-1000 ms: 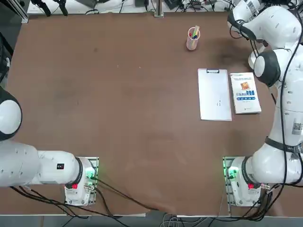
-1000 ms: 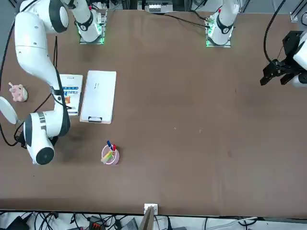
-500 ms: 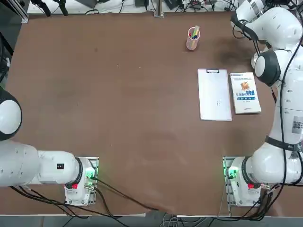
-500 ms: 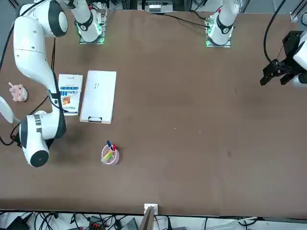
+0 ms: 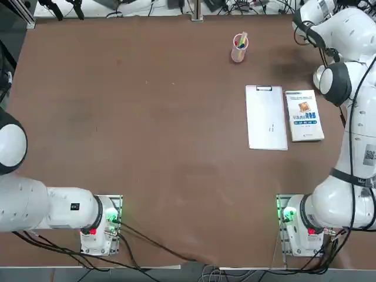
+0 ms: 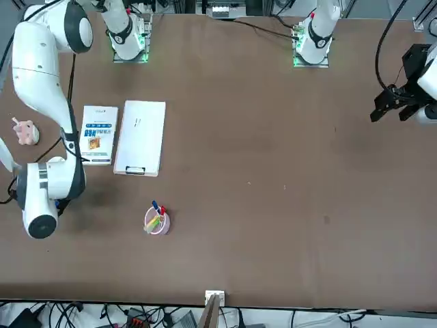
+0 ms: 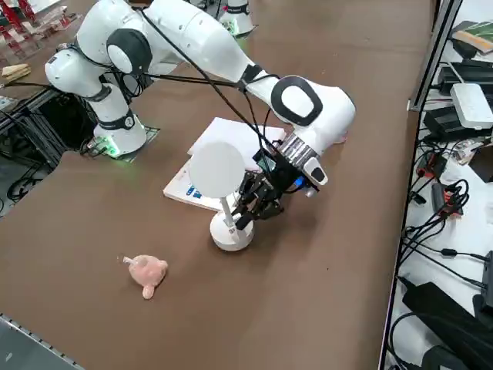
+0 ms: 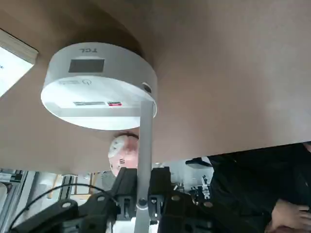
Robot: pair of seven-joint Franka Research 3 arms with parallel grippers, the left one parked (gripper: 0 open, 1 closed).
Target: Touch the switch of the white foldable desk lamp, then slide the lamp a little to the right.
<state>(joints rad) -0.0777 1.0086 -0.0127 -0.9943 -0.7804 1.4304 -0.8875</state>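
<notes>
The white foldable desk lamp point(image 7: 229, 230) stands near the table's right edge, its round base point(image 8: 99, 87) flat on the wood and its disc head point(image 7: 218, 171) raised on a thin stem point(image 8: 144, 141). My right gripper point(image 7: 246, 216) is low beside the base, shut on that stem, with one finger on each side of it in the right wrist view point(image 8: 142, 194). A small round mark on the base top point(image 8: 86, 82) looks like the switch, and no finger touches it. In the front view only a sliver of the lamp point(image 6: 4, 154) shows. The top view does not show the lamp.
A pink plush toy point(image 7: 146, 271) lies just beyond the lamp toward the table's right edge. A booklet point(image 5: 304, 115) and a clipboard point(image 5: 266, 117) lie on the lamp's inner side. A pink pen cup point(image 5: 239, 48) stands at the far side. Cables and boxes point(image 7: 454, 100) sit past the far edge.
The right arm has swung toward the robot's right over the last second. In the front view the lamp's head has shifted with it toward the frame's edge.
</notes>
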